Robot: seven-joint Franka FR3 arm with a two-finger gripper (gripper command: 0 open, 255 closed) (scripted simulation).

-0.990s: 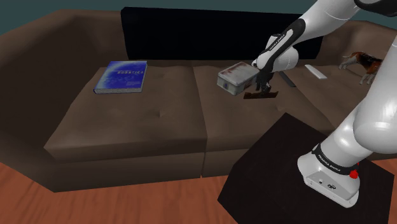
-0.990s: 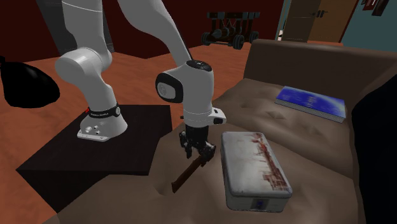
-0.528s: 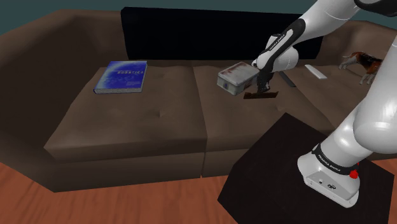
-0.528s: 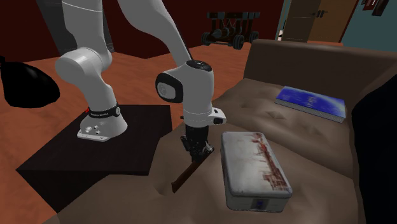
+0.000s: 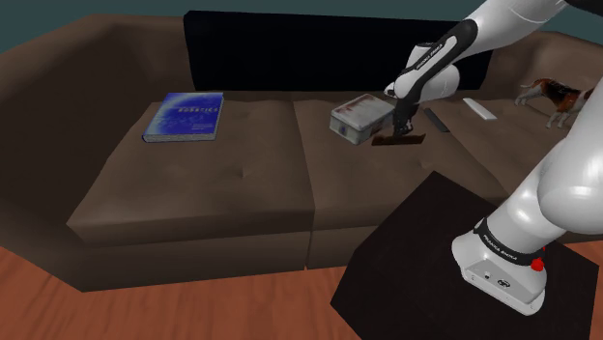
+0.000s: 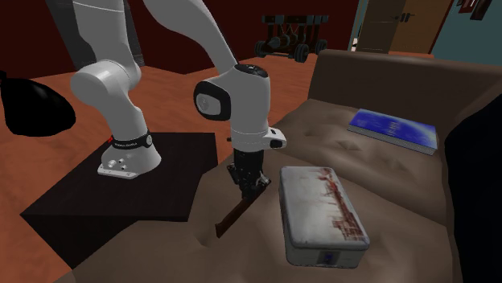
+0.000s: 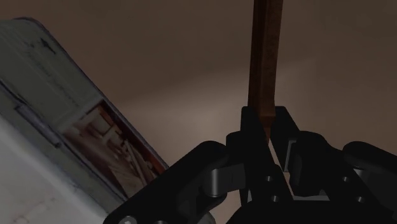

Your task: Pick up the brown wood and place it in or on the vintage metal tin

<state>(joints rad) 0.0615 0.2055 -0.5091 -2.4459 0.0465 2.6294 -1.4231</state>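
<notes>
Higher than a moment ago, my hand (image 5: 399,128) has come up a little from the sofa (image 5: 222,179) and has brought the brown wood (image 5: 399,142) with it.

From the shoulder camera, my hand is clenched on the brown wood near its middle. The wood is a dark strip just beside the tin (image 5: 358,120), on the side toward my stand (image 5: 464,256). The tin lies on the sofa seat. A blue book (image 5: 184,116) lies well apart from the tin, on the next cushion.

From the second exterior camera, the brown wood hangs about level from my hand along the tin's long side, near it but apart. Its near end points along the cushion, and I cannot tell whether the tip touches. The tin's lid is on, pale and worn with reddish marks.

From the wrist camera, both black fingers clasp the brown wood between them. The rest of the stick reaches away over the sofa, with the tin's edge off to one side.
</notes>
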